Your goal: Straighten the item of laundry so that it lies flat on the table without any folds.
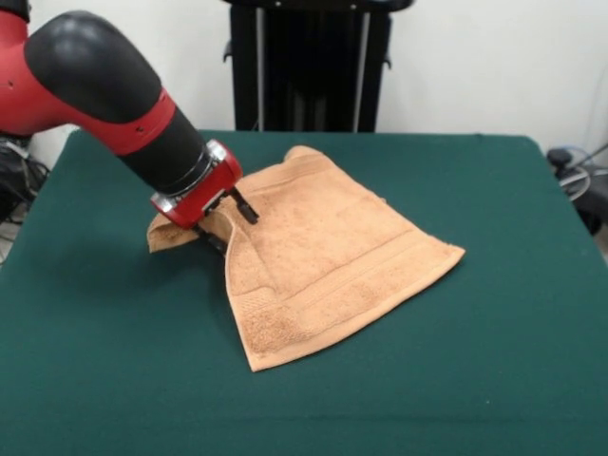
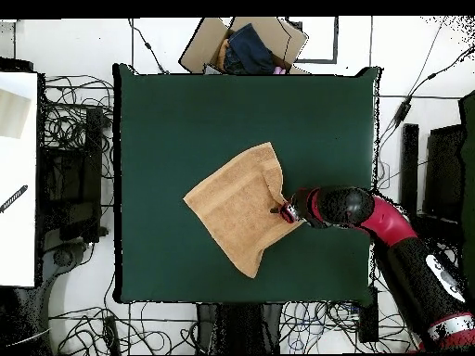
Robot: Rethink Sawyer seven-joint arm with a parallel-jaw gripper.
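The broad dark green felt-topped table carries a peach-orange terry hand towel near its middle, lying diamond-wise and mostly flat. The red and black arm's gripper sits at the towel's corner on the left of the front view, fingers wide open at a bunched fold there. The rest of the cloth stretches away from the gripper toward the opposite corner, so I'd judge the pull goes outward. An open cardboard box sits beyond the table, clear of everything.

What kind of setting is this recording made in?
Most likely a robotics lab: a green felt-topped table stands amid loose cables on the floor, with a cardboard box behind it and a towel as test object.
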